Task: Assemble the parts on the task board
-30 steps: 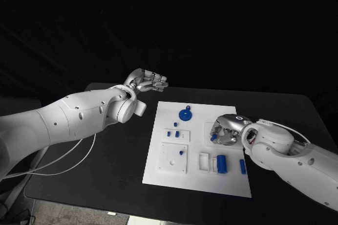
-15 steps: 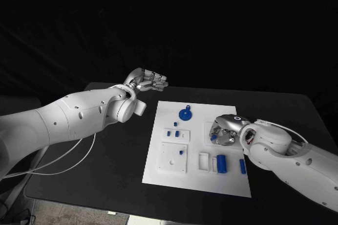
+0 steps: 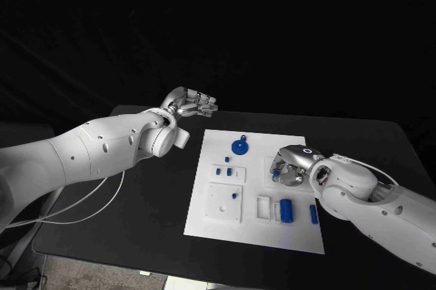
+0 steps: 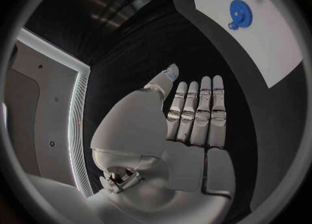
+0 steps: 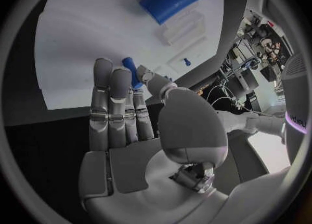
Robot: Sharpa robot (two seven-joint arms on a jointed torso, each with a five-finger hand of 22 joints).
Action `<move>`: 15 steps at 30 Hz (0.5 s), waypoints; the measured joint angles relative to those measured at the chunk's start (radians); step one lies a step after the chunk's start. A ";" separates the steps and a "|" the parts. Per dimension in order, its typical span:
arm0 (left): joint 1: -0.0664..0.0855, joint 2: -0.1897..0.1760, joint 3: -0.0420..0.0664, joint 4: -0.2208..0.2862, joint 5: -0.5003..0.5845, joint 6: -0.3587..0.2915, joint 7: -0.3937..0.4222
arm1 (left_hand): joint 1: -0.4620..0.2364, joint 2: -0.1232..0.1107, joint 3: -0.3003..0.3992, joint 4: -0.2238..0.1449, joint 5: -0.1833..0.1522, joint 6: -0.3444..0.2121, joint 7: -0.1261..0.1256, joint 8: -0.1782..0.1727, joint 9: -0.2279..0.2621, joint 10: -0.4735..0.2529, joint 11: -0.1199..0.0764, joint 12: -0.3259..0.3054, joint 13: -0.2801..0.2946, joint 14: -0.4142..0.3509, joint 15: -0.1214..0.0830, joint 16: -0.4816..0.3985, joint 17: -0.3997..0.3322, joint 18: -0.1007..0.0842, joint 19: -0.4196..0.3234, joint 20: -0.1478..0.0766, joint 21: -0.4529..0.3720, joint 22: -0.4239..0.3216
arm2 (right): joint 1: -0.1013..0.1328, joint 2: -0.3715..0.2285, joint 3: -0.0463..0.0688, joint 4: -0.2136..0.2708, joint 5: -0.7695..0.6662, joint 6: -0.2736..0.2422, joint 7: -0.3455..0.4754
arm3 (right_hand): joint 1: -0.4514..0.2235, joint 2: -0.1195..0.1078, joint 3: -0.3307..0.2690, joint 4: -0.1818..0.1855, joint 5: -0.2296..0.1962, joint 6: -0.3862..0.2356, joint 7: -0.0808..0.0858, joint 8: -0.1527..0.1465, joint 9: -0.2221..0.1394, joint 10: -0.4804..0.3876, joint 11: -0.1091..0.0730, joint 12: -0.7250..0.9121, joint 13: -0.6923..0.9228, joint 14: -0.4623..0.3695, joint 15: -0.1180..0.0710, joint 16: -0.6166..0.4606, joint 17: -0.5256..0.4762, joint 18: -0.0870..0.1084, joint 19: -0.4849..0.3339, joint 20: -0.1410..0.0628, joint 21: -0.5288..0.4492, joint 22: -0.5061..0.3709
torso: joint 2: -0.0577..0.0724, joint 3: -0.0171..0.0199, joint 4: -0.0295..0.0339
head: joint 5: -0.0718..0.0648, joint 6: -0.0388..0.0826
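- The right hand (image 3: 289, 173) is hanging low over the white task board (image 3: 259, 233), near the board's right side.
- In the right wrist view, its fingers (image 5: 111, 104) are lying side by side and pointing at the board. A small blue peg (image 5: 130, 71) is sitting right at the fingertips, between them and the thumb. It looks like the hand is pinching it, but I cannot tell for sure.
- To do this step well, I think the hand should be holding the peg straight, lining it up over its hole, and pushing down slowly.
- The left hand (image 3: 190, 104) is waiting off the board, above the black table (image 3: 145, 195). It is holding nothing. In the left wrist view its fingers (image 4: 195, 115) are straight and close together.
- The head view is showing the whole board: the blue gear (image 3: 239, 147) far from the right hand, and the blue cylinder (image 3: 286, 209) close to it.
- The head view is showing the peg at the right fingertips. The right wrist view is showing it.
- The left wrist view is showing the gear (image 4: 238, 12) far past the left fingertips.
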 measured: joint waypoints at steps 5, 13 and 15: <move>0.000 0.000 0.000 -0.001 0.000 0.000 0.000 | 0.004 0.004 0.000 0.000 0.000 0.000 0.000 0.000 0.000 0.000 0.000 0.000 0.000 0.000 0.000 0.000 0.000 0.000 0.000 0.000 0.000 -0.002 | 0.000 -0.008 0.000 0.017 -0.003 -0.010 -0.003 | 0.000 0.000 0.009 -0.001 -0.004 0.005 0.000 0.000 0.000 0.002 0.002 0.001 0.000 0.003 -0.003 0.000 0.003 -0.002 -0.001 -0.001 0.000 0.004 | 0.000 0.0003 -0.0005 | 0.003 0.000; 0.000 -0.001 0.000 -0.008 0.000 0.001 0.000 | 0.004 0.004 0.000 0.000 0.000 0.000 0.000 0.000 0.000 0.000 0.000 0.000 0.000 0.000 0.000 0.000 0.000 0.000 0.000 0.000 0.000 -0.002 | 0.000 -0.032 0.012 0.082 0.041 -0.026 0.004 | 0.000 0.000 0.012 0.001 -0.004 0.005 0.000 -0.001 0.001 0.002 0.002 0.001 0.001 0.003 -0.003 -0.004 0.005 -0.002 -0.001 -0.001 0.000 0.006 | -0.001 -0.0001 -0.0007 | 0.011 0.000; 0.000 -0.001 0.000 -0.009 0.000 0.001 0.000 | 0.004 0.004 0.000 0.000 0.000 0.000 0.000 0.000 0.000 0.000 0.000 0.000 0.000 0.000 0.000 0.000 0.000 0.000 0.000 0.000 0.000 -0.002 | 0.001 -0.036 0.016 0.098 0.065 -0.033 0.010 | 0.000 0.000 0.012 0.001 -0.003 0.006 0.000 -0.001 0.001 0.002 0.001 0.001 0.001 0.003 -0.003 -0.004 0.006 -0.002 -0.001 -0.001 0.004 0.007 | -0.001 -0.0003 -0.0007 | 0.014 0.000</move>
